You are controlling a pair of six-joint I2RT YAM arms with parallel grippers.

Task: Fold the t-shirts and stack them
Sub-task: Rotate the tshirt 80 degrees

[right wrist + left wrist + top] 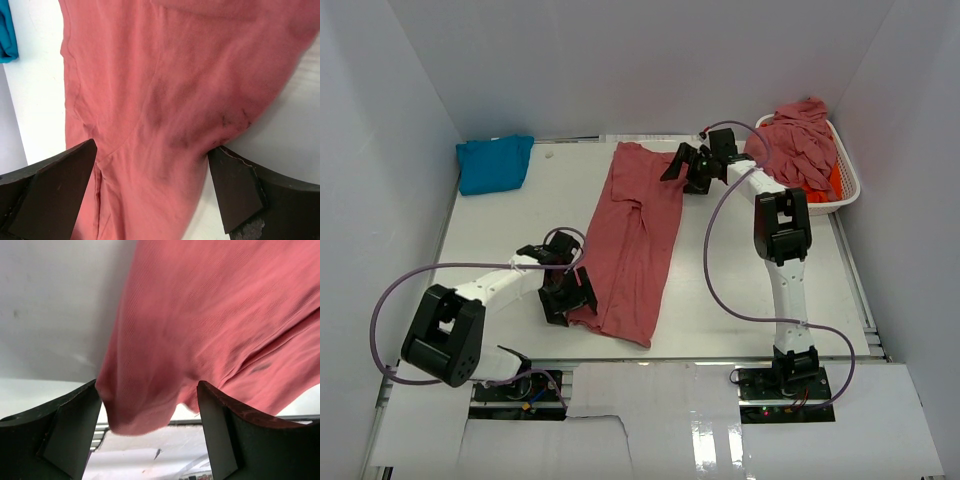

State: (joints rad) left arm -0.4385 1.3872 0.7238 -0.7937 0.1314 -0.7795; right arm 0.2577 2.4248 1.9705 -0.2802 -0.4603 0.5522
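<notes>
Left wrist view: the left gripper (pixel 148 390) gapes wide, a corner of the rose-red t-shirt (pixel 200 315) between its jaws. The right gripper (pixel 152 147), likewise spread, hangs over that shirt's opposite edge. Right of it, more shirts (pixel 800 140) heap in the basket (pixel 851 186); far from both lies a turquoise t-shirt (pixel 495 163)

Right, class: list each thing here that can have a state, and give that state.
Single rose-red t-shirt: partly folded lengthwise.
Turquoise t-shirt: folded, set aside.
Heaped rose-red t-shirts: crumpled, in white basket.
Orange t-shirt: crumpled, mostly buried.
Left gripper: open, around shirt's edge.
Right gripper: open, around shirt's edge.
</notes>
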